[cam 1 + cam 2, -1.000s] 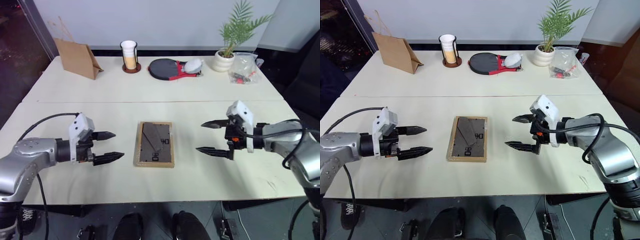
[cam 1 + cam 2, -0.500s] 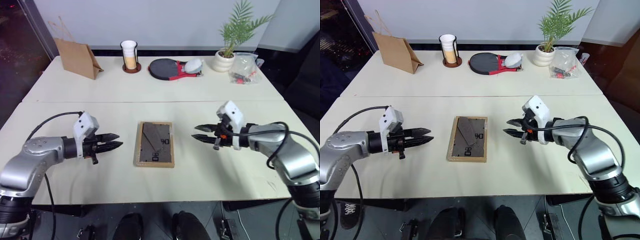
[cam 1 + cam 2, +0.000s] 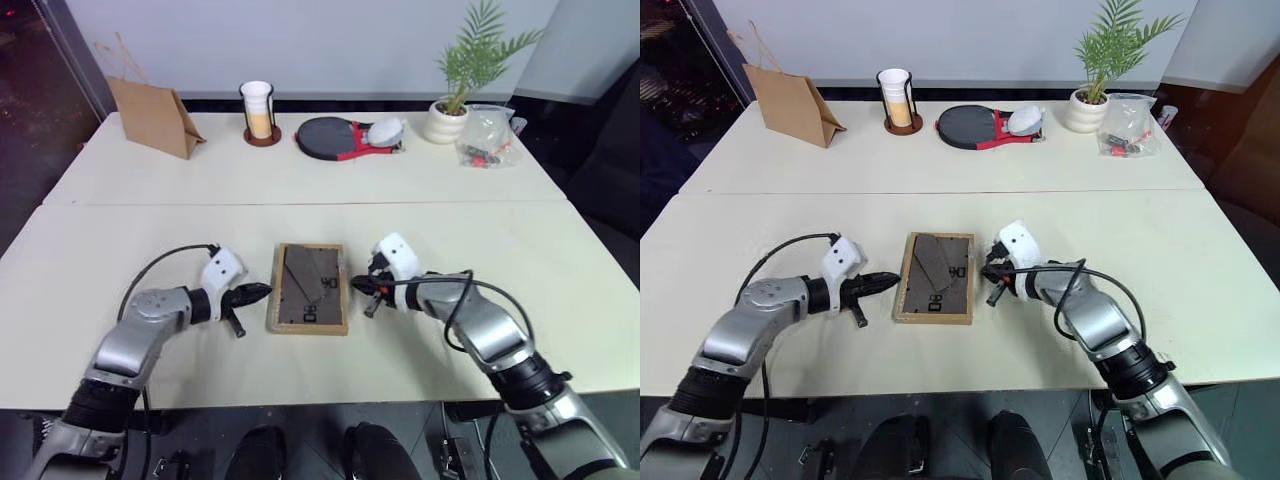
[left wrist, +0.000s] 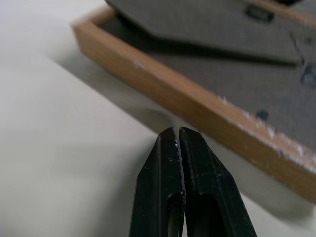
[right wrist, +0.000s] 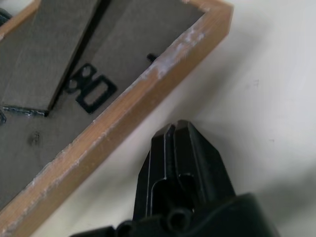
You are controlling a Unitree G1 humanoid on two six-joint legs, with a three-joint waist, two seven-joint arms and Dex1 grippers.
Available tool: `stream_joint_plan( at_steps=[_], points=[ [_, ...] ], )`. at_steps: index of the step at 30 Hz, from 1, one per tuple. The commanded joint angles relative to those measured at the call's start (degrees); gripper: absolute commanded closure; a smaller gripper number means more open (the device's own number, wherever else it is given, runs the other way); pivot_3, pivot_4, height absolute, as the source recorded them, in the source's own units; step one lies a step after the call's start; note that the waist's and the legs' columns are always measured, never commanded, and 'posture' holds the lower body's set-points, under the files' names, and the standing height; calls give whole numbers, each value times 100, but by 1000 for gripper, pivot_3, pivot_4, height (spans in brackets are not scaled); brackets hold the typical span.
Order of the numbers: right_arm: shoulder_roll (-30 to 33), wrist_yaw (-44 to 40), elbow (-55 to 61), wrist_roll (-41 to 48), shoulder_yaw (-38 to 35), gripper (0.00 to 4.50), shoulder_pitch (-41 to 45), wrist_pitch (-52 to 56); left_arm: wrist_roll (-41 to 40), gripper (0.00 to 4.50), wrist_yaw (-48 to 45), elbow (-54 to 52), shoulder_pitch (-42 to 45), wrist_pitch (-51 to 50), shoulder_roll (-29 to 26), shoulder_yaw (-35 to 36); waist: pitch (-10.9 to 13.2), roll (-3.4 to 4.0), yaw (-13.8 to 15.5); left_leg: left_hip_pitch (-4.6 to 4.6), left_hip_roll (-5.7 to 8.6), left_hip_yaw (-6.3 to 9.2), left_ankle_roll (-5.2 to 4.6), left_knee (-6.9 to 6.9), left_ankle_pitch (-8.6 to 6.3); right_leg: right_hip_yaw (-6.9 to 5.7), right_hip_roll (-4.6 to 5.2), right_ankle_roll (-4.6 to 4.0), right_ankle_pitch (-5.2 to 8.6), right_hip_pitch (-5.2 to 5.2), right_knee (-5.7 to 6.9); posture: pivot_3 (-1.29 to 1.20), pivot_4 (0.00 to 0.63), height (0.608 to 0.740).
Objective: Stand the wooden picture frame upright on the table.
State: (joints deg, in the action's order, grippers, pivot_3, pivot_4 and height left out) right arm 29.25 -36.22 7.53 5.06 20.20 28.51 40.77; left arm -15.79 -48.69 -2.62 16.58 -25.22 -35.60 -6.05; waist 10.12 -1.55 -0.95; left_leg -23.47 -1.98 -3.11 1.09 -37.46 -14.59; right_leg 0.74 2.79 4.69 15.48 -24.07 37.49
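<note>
The wooden picture frame lies face down mid-bench; it looks light and stiff. Both hands, left hand and right hand, are pinched together beside its long edges, good places to hold.

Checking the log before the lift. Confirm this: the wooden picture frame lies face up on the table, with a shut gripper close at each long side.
Wrong in one respect: the wooden picture frame lies face down, its dark back and fold-out stand upward, as the left eye view shows. The rest stands: it lies flat on the table, with the shut left gripper and shut right gripper close at its long sides.
</note>
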Motion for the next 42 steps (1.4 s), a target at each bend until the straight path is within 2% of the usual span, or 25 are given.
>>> stream_joint_plan(
  at_steps=[1, 18, 22, 25, 29, 32, 34, 37, 42],
  points=[
    [-209, -48, 49, -67, 109, 4448, 79, -98, 103, 4427, -146, -243, -174, 136, -129, -67, -1, 0, -5, 0, -1, 0, 0, 0, 0, 0, -1, 0, 0, 0, 0, 0, 150, 740],
    [-221, -294, 562, -140, 200, 4448, -85, 228, -187, 4427, -417, -1092, -770, -462, -595, 207, -2, 0, 3, 4, -6, 1, 0, 1, 0, 0, 2, -1, 0, 1, 4, 0, 150, 740],
    [83, -357, 805, -156, 11, 4448, -142, 373, -378, 4427, -454, -952, -718, -686, -757, 536, -2, 0, 1, 4, -3, 1, 0, 1, 0, 0, 2, -1, 0, 2, 5, 0, 150, 740],
    [363, -452, 1056, -90, -170, 4500, -216, 481, -1198, 3554, -810, -1167, -730, -1555, -976, 920, -2, 0, 3, 3, -4, 3, 0, 1, 0, -2, 1, -1, 0, 0, 5, 0, 150, 740],
    [674, -629, 1433, -25, -238, 4500, -317, 562, -2113, 1512, -1030, -1207, -691, -2676, -1172, 1328, -2, 0, 7, 2, -6, 4, 0, 1, 0, -2, 4, -1, 1, 0, 5, 0, 150, 740],
    [841, -743, 1619, -26, -174, 4500, -403, 561, -2929, 33, -895, -1074, -462, -3943, -1187, 1660, -2, -1, 3, 2, -6, 5, 0, 0, 0, -3, 1, -1, 1, 0, 5, 0, 150, 740],
    [864, -754, 1686, -14, -122, 4500, -451, 595, -3225, 33, -609, -921, -229, -4685, -1113, 1779, -2, -1, 5, 2, -3, 8, 0, 0, 0, -4, 0, -1, 1, 1, 5, 0, 150, 740],
    [808, -715, 1652, -58, 12, 4500, -498, 590, -3315, 33, 114, -471, 284, -5528, -699, 1984, -2, -1, 20, 4, 1, 12, 0, -6, 0, -5, -1, -1, 1, 6, 6, 0, 150, 740],
    [557, -633, 1481, -114, 324, 4500, -427, 602, -3328, 33, 756, -271, 594, -6099, -98, 2113, -4, -6, -13, 0, 2, 14, -3, -30, -2, -4, -2, 0, 0, 9, 14, 0, 150, 740]
  ],
)
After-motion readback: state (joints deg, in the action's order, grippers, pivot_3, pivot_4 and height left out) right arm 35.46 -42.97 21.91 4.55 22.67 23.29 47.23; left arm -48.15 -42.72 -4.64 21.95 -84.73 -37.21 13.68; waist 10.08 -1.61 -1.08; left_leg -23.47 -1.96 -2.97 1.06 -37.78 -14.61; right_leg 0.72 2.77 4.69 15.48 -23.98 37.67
